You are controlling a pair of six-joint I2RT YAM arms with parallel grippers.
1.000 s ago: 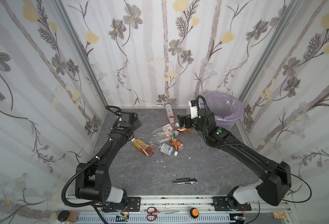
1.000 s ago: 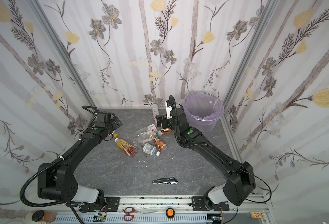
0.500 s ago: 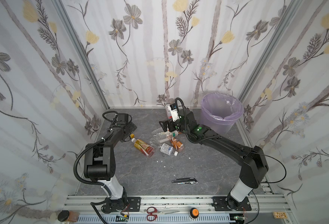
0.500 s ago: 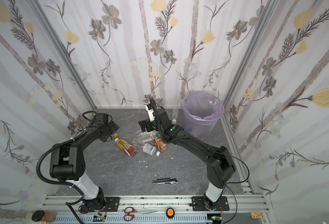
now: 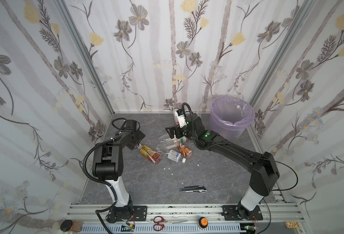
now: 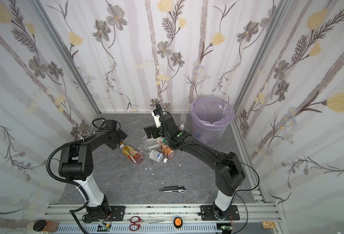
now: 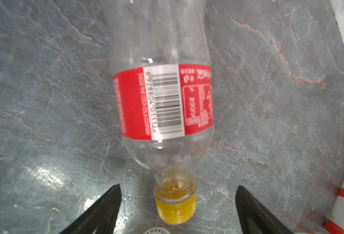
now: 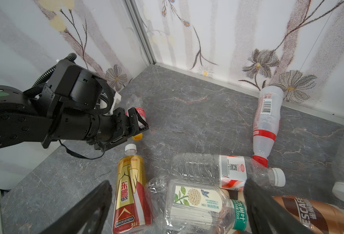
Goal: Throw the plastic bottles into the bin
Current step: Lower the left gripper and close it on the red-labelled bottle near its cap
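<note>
One red-label bottle [image 7: 163, 101]: yellow cap [image 7: 175, 210] sits inside L gripper [image 7: 178, 186], jaws wide, no contact. R gripper [image 8: 177, 181] wide by bottle pile [image 8: 197, 198].

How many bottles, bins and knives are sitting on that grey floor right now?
Plastic bottles: 8 that I can make out, perhaps more hidden among them
Bin: 1
Folding knife: 1
Total: 10
</note>
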